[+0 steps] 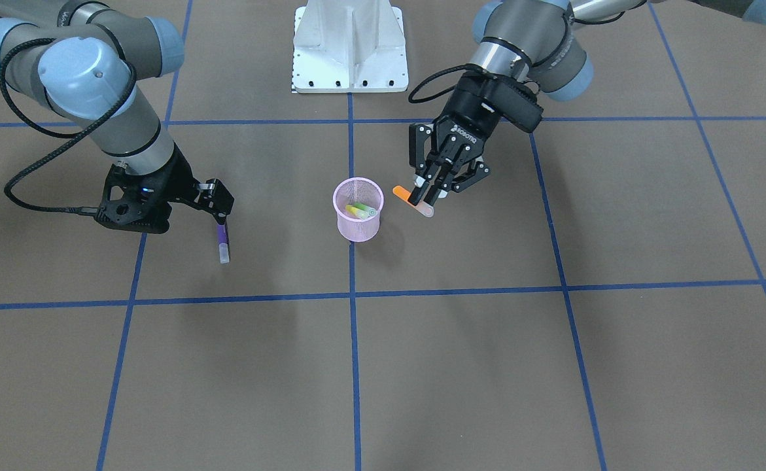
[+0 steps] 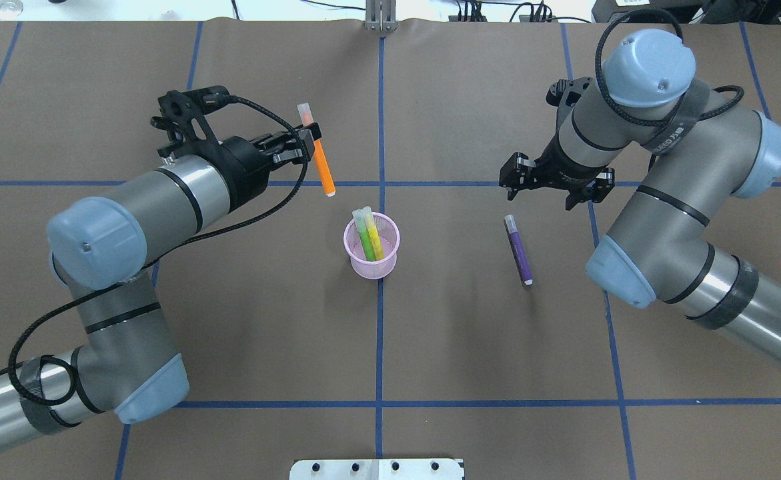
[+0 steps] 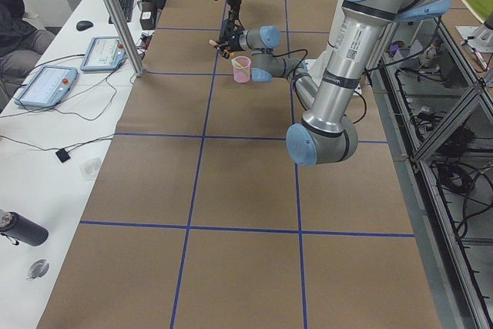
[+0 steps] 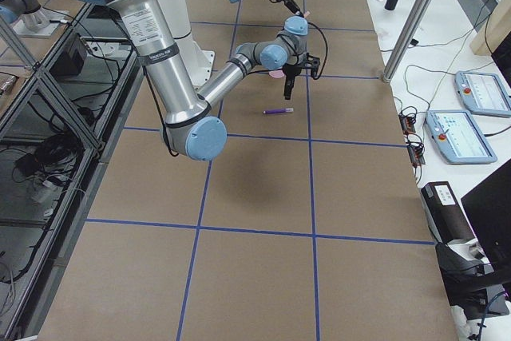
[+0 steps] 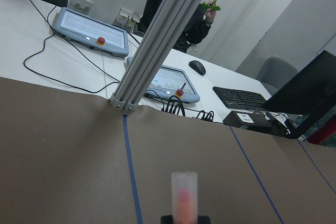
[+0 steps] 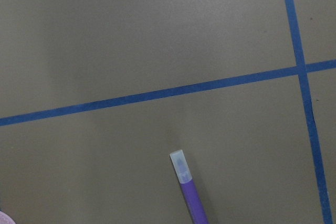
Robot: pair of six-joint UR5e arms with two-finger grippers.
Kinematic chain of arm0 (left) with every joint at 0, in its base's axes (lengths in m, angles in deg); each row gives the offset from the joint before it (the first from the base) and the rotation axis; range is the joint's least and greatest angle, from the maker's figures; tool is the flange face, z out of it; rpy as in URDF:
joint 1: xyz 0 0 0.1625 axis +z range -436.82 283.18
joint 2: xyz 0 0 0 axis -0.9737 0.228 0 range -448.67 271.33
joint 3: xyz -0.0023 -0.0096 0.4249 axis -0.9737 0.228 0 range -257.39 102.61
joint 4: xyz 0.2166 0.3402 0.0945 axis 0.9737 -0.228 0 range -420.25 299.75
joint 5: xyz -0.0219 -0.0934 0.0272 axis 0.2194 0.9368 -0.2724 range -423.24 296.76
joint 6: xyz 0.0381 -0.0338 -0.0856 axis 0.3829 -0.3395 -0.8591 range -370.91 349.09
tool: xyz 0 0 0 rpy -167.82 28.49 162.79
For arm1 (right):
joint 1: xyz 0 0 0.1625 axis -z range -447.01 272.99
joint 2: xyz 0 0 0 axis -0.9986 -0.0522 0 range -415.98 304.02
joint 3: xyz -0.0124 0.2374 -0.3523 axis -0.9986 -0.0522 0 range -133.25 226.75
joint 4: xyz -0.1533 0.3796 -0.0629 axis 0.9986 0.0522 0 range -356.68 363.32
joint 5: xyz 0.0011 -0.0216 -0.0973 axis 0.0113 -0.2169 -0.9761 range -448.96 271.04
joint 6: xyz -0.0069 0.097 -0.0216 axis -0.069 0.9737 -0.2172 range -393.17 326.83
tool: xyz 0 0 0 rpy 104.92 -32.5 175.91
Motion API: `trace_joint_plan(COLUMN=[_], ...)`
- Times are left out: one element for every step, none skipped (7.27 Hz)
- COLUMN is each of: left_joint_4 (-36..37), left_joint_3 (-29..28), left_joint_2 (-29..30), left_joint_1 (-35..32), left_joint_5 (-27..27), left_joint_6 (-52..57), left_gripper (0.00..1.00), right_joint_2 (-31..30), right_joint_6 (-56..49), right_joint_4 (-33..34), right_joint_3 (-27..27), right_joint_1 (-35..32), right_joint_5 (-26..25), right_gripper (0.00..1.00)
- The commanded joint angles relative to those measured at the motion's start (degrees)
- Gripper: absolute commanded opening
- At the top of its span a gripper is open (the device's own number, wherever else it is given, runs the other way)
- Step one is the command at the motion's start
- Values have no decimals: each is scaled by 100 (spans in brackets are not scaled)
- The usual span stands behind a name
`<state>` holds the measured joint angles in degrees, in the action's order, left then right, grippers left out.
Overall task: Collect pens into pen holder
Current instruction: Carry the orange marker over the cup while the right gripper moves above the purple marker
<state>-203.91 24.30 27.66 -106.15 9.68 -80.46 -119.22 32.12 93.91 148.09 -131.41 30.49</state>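
Observation:
The pink mesh pen holder [image 2: 371,257] stands at the table's middle, also in the front view [image 1: 358,219]. A green pen [image 2: 364,235] and a yellow pen [image 2: 375,240] stand in it. My left gripper [image 2: 315,141] is shut on the orange pen [image 2: 324,170] and holds it in the air, left of and beyond the holder; the front view shows it right of the holder. The pen's pale cap shows in the left wrist view [image 5: 184,192]. The purple pen [image 2: 519,252] lies on the table right of the holder. My right gripper [image 2: 541,200] hovers open over its cap end [image 6: 179,163].
The robot's white base plate [image 1: 350,49] is at the table's near edge. Blue tape lines [image 2: 381,200] cross the brown table. Beyond the far edge are a metal post [image 5: 157,51], teach pendants and cables on a white bench.

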Motion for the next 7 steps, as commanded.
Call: trace_joint_plan(left_joint_4=[4,-4,-4,-4,-4,-13,-22], left_joint_3=[-202,-368,-526,-710,-738,-747,-773], left_joint_2=[283,354,355,442,478,478,469], left_joint_1=[243,244,244,252,252,252,252], left_joint_5=[-137,-138,-138,-138,-129,-129,-129], left_joint_6=[-7,-7,-7,2,2,2,11], left_gripper=[0,0,0,0,0,0,0], right_joint_2=[13,22,-4,-13,-13,-30,-31], right_joint_6=[-323,-324,-324,-324,-324,-333,-402], right_joint_4=[-923,-1034,-1035,-1035,-1035,-1035,-1044], right_joint_3=[-647,-721,-730,-739,-782,-861,-992], right_joint_1=[169,230,291,309,371,389,397], right_joint_5=[-45,-45,-54,-54,-80,-89,-80], right_gripper=[99,99,99,99,99,99,98])
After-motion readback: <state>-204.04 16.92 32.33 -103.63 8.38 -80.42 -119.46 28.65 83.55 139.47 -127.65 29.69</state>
